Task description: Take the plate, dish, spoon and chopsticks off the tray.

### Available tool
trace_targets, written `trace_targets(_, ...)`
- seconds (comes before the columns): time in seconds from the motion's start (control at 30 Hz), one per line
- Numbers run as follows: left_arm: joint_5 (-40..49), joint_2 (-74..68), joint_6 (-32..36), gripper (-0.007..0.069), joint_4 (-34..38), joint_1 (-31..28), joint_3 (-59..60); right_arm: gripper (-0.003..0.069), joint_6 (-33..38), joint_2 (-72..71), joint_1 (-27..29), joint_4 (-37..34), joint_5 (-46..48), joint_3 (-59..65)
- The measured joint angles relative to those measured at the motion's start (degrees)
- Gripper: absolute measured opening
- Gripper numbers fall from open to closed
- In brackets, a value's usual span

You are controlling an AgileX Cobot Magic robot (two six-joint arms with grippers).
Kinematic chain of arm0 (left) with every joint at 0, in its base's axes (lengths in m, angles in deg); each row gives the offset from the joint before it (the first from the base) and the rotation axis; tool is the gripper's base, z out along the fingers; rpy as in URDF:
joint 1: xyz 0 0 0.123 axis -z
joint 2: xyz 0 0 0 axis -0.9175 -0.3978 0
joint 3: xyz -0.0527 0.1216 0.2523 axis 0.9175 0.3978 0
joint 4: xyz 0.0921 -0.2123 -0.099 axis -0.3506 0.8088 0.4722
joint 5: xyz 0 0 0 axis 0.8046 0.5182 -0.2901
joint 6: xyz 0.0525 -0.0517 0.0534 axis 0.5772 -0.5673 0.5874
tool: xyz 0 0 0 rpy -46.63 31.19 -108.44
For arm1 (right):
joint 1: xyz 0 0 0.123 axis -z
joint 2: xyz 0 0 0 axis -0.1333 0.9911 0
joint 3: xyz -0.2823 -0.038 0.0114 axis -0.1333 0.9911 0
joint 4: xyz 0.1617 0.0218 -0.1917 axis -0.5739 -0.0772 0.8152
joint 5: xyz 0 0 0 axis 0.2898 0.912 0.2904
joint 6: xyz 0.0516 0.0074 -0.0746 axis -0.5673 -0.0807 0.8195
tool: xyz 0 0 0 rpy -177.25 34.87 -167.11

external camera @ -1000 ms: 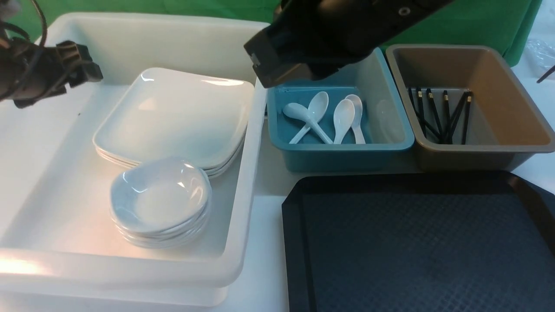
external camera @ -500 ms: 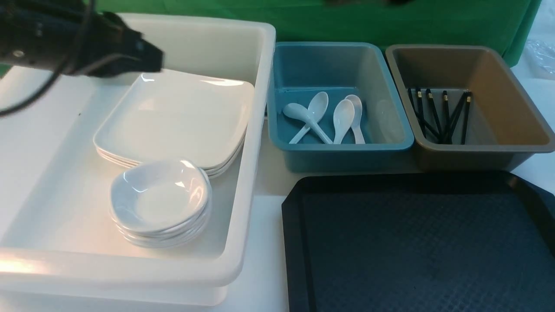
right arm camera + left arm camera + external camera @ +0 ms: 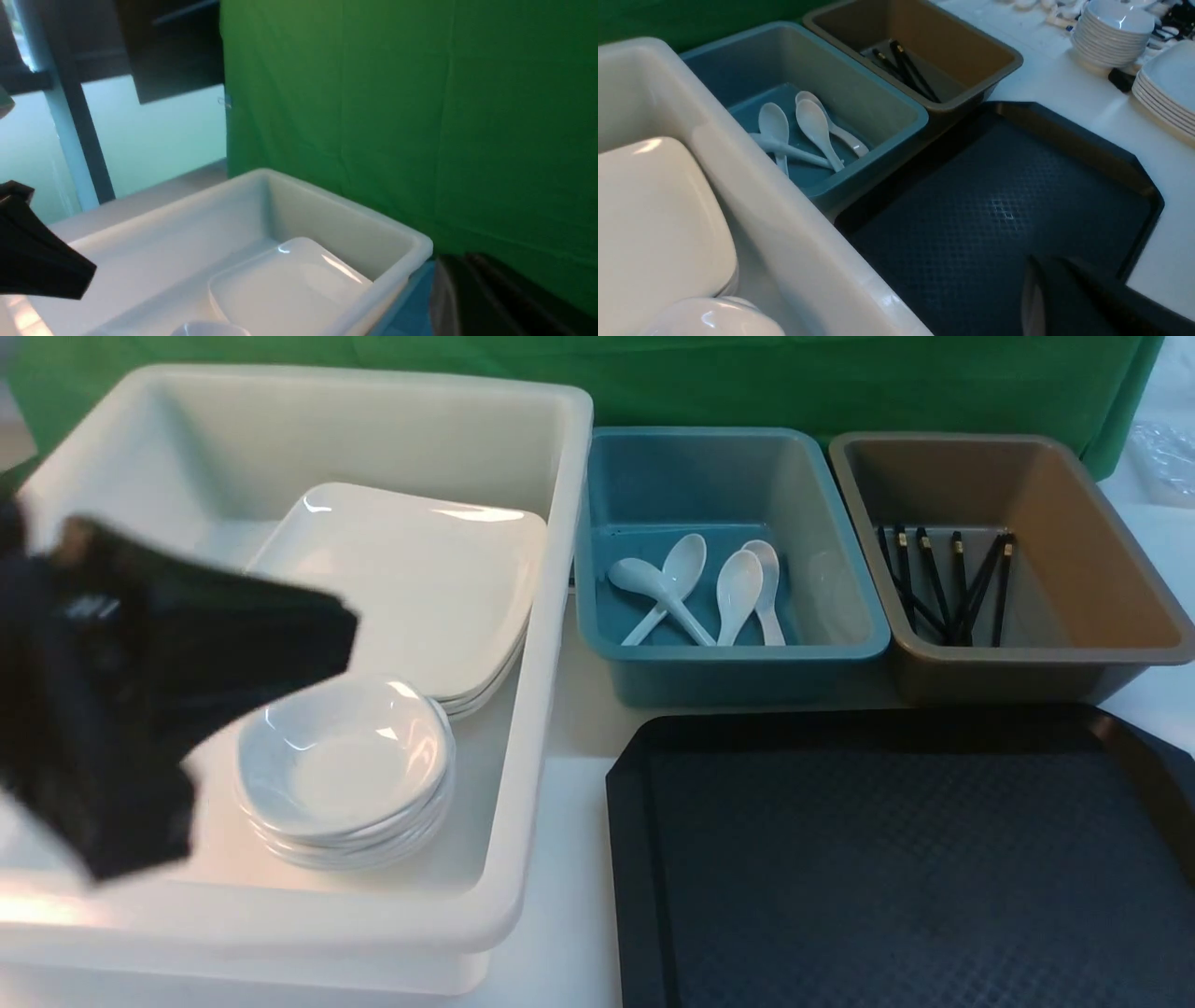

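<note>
- the black tray [image 3: 896,868] lay at the near right of the table, and every part of its diamond-textured surface in view was bare.
- a stack of white square plates, the top plate [image 3: 411,588] uppermost, sat toward the far side of the large white tub [image 3: 551,644], which stood along the tray's left edge.
- a stack of small white dishes [image 3: 344,767] sat toward the tub's near side, just in front of the plates.
- four white spoons [image 3: 695,588] lay on the floor of the teal bin [image 3: 738,658], just beyond the tray's far left corner.
- black chopsticks [image 3: 948,583] with gold bands lay in the brown bin [image 3: 1055,658], beyond the tray's far right corner.
- the left gripper [image 3: 317,630] showed as a dark blurred shape over the tub's left side, jaws closed together and holding nothing.
- the right gripper [image 3: 472,298] was out of the front view; its wrist view showed only a dark edge of it, raised above the tub's far rim, closed and empty.
- judging by the bare tray, the clearing looked finished and the step in hand seemed to be pulling the arms away.
- to do that well, the left arm would need to stay clear of the tub's rim while swinging aside, keeping off the stacked dishes so nothing tipped or slid.
</note>
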Motion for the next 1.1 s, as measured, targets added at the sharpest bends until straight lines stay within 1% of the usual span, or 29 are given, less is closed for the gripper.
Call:
trace_targets(0.1, -5.9, 9.9, -2.8, 0.0001, -0.2, 0.0, 8.0, 0.0026, 1.0, -10.4, 0.0, 0.3, -3.8, 8.5)
trace_targets(0.13, -5.9, 9.9, -2.8, 0.0001, -0.2, 0.0, 8.5, 0.0026, 1.0, -10.9, 0.0, 0.3, -4.0, 8.5)
trace_targets(0.17, -8.9, 15.3, -4.2, 0.0001, -0.3, 0.0, 13.5, 0.0027, 1.1, -15.9, 0.0, 0.5, -4.5, 11.9)
trace_targets(0.3, -12.4, 22.7, -5.6, 0.0001, -0.4, 0.0, 21.8, 0.0029, 1.2, -23.0, 0.0, 0.7, -4.4, 16.1)
trace_targets(0.37, -13.4, 24.5, -6.6, 0.0001, -0.4, 0.0, 24.1, 0.0028, 1.2, -24.8, 0.0, 0.7, -3.8, 16.9)
trace_targets(0.47, -17.6, 27.9, -8.6, 0.0002, -0.2, 0.0, 29.4, 0.0036, 1.2, -29.2, 0.0, 0.8, -0.5, 17.8)
trace_targets(0.6, -21.3, 28.2, -9.1, 0.0002, -0.1, 0.0, 32.2, 0.0046, 1.2, -29.9, 0.0, 0.9, 0.3, 17.8)
trace_targets(0.77, -24.4, 28.2, -9.1, 0.0002, -0.1, 0.0, 32.4, 0.0061, 1.1, -29.9, 0.0, 0.7, 0.9, 18.1)
trace_targets(0.93, -25.4, 28.2, -9.1, 0.0002, -0.9, 0.0, 32.4, 0.0075, 1.1, -29.9, 0.0, 0.7, 1.1, 18.1)
trace_targets(1.0, -25.5, 28.2, -9.1, 0.0002, -2.5, 0.0, 32.4, 0.0078, 1.1, -29.9, 0.0, 0.7, 1.1, 18.1)
trace_targets(1.1, -25.5, 28.2, -9.1, 0.0002, -7.5, 0.0, 32.4, 0.0089, 1.1, -30.0, 0.0, 0.7, 1.1, 18.1)
